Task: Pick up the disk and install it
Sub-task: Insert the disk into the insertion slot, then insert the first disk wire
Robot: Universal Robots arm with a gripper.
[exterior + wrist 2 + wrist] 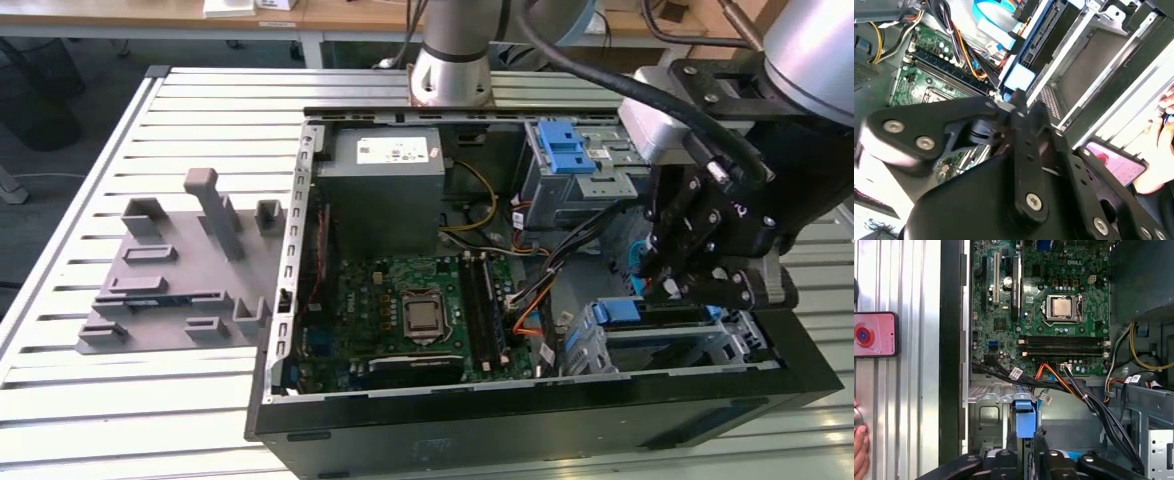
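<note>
The disk point(1024, 419) stands on edge in the drive cage at the front corner of the open computer case point(534, 425). Its blue carrier frame faces up, also seen as the disk point(617, 311) in the exterior view and the disk point(1019, 79) in the second wrist view. My black gripper point(1025, 441) reaches down over it, one finger on each side of the blue frame, and is still closing on the disk's thin edge. The gripper point(667, 290) hangs at the exterior view's right side of the case. Most of the disk's body is hidden inside the cage.
A grey power supply point(387, 190) and a green motherboard point(414, 310) lie in the case. Black and orange cables point(1064, 385) run close to the cage. An upper bay has a blue latch point(567, 150). A grey fixture point(180, 270) sits on the slatted table. A phone point(874, 335) and a hand point(859, 450) are beside the case.
</note>
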